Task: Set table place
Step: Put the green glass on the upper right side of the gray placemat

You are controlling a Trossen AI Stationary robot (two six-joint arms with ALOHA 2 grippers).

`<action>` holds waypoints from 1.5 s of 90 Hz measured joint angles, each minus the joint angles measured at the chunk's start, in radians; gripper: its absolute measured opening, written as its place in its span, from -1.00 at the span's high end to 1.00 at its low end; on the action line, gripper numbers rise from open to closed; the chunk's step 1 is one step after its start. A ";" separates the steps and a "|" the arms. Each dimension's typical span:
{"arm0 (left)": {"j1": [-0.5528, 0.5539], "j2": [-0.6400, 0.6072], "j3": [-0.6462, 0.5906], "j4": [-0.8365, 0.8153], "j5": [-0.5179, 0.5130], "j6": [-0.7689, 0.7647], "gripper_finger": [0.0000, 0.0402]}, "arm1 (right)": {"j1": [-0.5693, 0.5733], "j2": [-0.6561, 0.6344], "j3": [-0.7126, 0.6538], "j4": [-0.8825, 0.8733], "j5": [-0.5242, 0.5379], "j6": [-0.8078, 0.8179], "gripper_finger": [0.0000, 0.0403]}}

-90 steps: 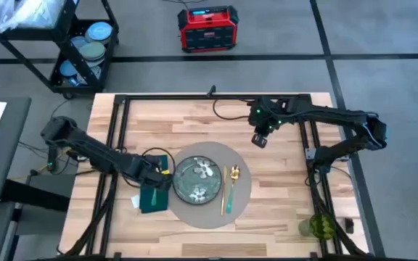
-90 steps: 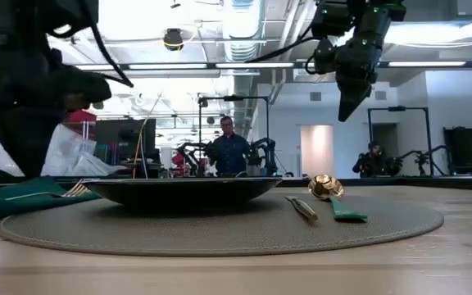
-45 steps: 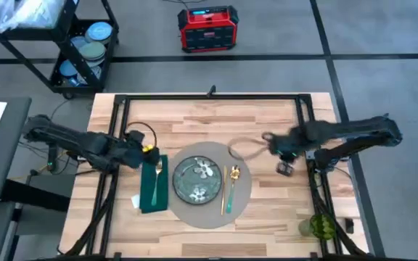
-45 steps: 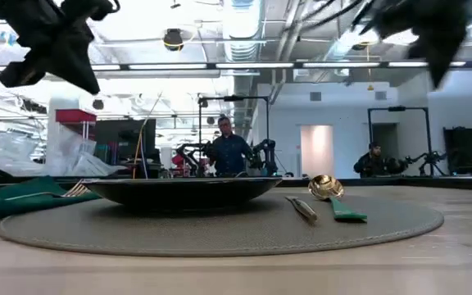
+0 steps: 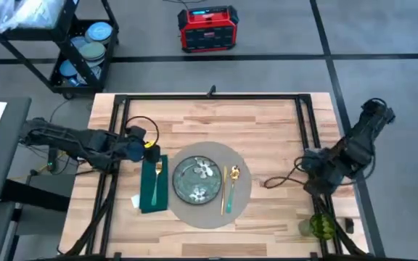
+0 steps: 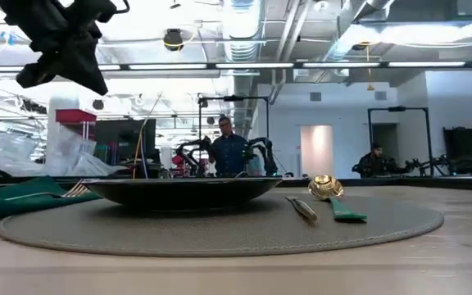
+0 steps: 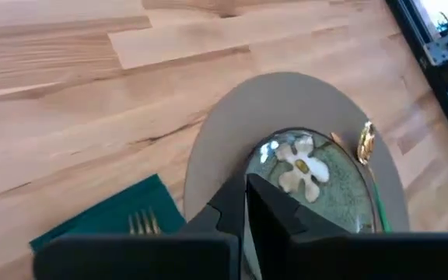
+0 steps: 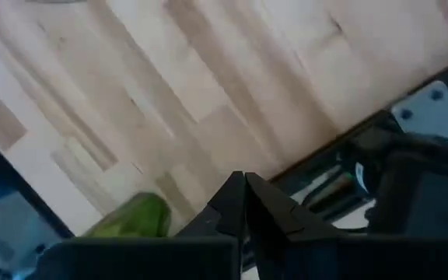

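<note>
On the wooden table (image 5: pixel 267 130) lies the round grey placemat (image 5: pixel 244 190), the place, with a grey-green flowered plate (image 5: pixel 198 179) on its middle. A gold knife and spoon (image 5: pixel 231 185) lie on the mat to the right of the plate. A dark green napkin (image 5: pixel 151 190) with a gold fork (image 5: pixel 156 177) on it lies against the mat's left edge. My left gripper (image 5: pixel 151 150) hovers shut, above the napkin's far end and high over the table (image 6: pixel 64 53). My right gripper (image 5: pixel 314 183) is shut over the table's right edge, holding nothing.
A green cup (image 5: pixel 322 226) stands at the near right corner. A dark cable loop (image 5: pixel 281 180) sticks out from my right arm's wrist above the table. Beyond the far left corner stands a black cart of dishes (image 5: pixel 85 51); a red box (image 5: pixel 207 27) sits on the floor.
My left gripper has risen from the napkin and drawn back toward the table's left and far side; the napkin and fork stay put. My right gripper has swung from the far middle of the table to its right edge and nearer, its own cable loop moving with it.
</note>
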 joint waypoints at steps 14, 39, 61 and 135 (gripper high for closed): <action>0.000 0.018 0.001 0.070 0.018 0.058 1.00 | 0.132 0.019 0.000 0.178 -0.014 0.192 0.66; 0.006 0.029 0.001 0.095 0.018 0.048 1.00 | 0.354 0.157 -0.001 0.209 -0.022 0.473 0.08; 0.006 0.039 0.001 0.098 0.017 -0.009 1.00 | 0.525 0.173 -0.001 0.212 -0.023 0.673 0.08; 0.008 0.098 0.001 0.124 0.017 -0.085 1.00 | 0.568 0.307 0.000 0.246 0.040 0.683 0.18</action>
